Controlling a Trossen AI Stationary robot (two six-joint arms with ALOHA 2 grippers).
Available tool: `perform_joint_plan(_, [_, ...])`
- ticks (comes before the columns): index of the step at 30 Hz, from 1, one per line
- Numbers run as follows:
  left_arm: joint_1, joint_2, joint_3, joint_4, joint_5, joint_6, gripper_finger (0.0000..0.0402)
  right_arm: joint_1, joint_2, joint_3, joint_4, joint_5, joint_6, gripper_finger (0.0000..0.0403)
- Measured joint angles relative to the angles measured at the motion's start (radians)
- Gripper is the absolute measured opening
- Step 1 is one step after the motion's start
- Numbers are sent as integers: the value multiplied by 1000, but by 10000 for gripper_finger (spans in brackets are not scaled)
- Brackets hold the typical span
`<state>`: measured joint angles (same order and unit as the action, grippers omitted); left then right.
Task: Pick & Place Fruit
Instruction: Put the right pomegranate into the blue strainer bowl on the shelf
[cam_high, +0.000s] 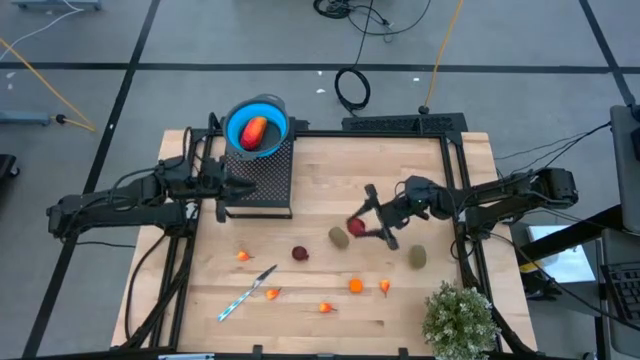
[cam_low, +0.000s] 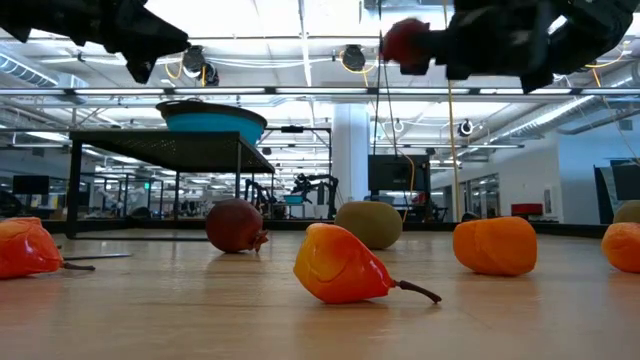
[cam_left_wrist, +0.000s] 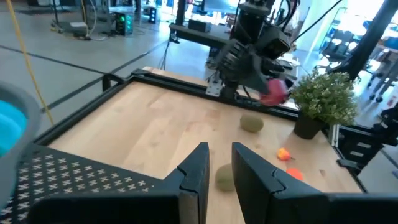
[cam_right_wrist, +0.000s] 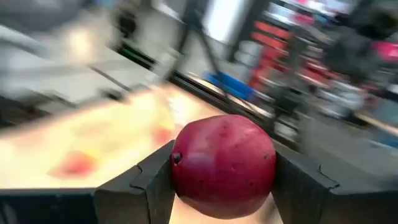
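Note:
My right gripper (cam_high: 362, 227) is shut on a dark red round fruit (cam_right_wrist: 224, 165), held high over the middle of the table (cam_low: 405, 45). On the wood lie another dark red fruit (cam_high: 300, 254), two olive ovals (cam_high: 338, 237) (cam_high: 417, 257) and several small orange pieces (cam_high: 355, 286). A blue bowl (cam_high: 257, 125) with a red-orange fruit (cam_high: 255, 131) in it stands on a black perforated stand (cam_high: 265, 178). My left gripper (cam_left_wrist: 219, 177) hovers by that stand's left side, open by a narrow gap, with nothing between its fingers. My right gripper pinches the dark red fruit by its two opposite sides (cam_right_wrist: 183, 168), one finger (cam_right_wrist: 146, 183) on each side. The fingers come roughly level from the table's right side. The fruit is lifted clear of the table, well above the pieces that lie on it.
A silver-blue knife-like stick (cam_high: 245, 296) lies near the front left. A bushy green plant (cam_high: 460, 320) stands at the front right corner. A black frame (cam_high: 400, 135) runs along the table's edges. Bare wood lies between the stand and the held fruit.

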<state>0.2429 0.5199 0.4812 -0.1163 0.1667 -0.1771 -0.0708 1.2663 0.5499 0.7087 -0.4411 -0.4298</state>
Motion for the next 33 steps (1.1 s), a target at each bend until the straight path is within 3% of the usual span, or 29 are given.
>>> perform_joint_plan(6, [-32, 132, 0, 135, -2, -16, 67, 0, 0, 0, 32, 270, -149, 208])
perform_joint_plan(9, [-49, 211, 0, 251, -1, -16, 67, 0, 0, 0, 102, 344, -215, 208])
perform_joint_plan(18, [-73, 394, 0, 562, 8, -54, 68, 1, 0, 0, 279, 357, -435, 208])
perform_joint_plan(22, [-75, 452, 0, 675, 25, -54, 71, 1, 0, 0, 331, 294, -473, 208])
perform_joint_plan(28, [-75, 525, 0, 831, 24, -41, 130, 3, 0, 31, 318, 259, -456, 208])
perform_joint_plan(33, [-75, 568, 1, 893, 17, -38, 196, 21, 0, 106, 198, 253, -470, 208])
